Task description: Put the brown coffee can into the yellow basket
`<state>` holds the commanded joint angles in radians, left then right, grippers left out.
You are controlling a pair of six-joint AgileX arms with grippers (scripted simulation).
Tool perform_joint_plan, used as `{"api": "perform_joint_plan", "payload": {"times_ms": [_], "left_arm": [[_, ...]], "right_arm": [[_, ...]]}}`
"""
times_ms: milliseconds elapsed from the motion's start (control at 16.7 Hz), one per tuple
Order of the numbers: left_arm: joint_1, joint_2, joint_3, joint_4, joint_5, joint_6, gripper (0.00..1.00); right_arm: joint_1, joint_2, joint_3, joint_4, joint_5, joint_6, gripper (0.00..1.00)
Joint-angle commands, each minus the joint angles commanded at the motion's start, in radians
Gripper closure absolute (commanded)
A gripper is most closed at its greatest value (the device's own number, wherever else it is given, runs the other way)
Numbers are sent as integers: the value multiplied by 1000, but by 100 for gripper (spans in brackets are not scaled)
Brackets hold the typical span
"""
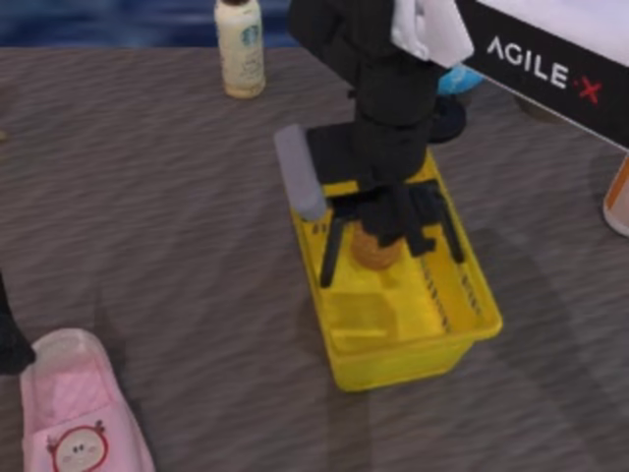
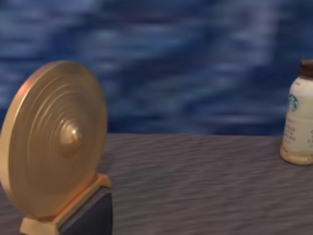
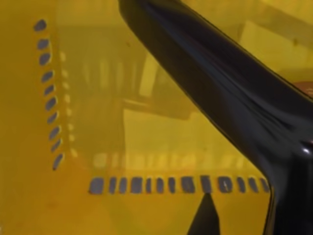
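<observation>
The yellow basket stands right of the table's middle, its black handle swung over the inside. The brown coffee can is inside the basket at its far half, only its lower side showing. My right gripper reaches down into the basket directly over the can and hides its top. In the right wrist view the yellow basket's slotted wall fills the picture, and the black handle crosses it. The left arm is parked at the table's left edge.
A cream bottle stands at the far edge. A pink slipper lies at the front left. A grey part of my right arm is above the basket's far left rim. An orange-and-white object sits at the right edge. A gold disc on a stand is close to the left wrist.
</observation>
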<state>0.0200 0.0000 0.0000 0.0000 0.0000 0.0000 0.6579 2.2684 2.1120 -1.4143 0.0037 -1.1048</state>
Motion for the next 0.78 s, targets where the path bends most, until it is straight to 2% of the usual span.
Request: {"api": "perform_joint_plan", "payload": {"times_ms": [780], "left_arm": [[0,0,0,0,0,0,0]], "right_arm": [[0,0,0,0,0,0,100]]}}
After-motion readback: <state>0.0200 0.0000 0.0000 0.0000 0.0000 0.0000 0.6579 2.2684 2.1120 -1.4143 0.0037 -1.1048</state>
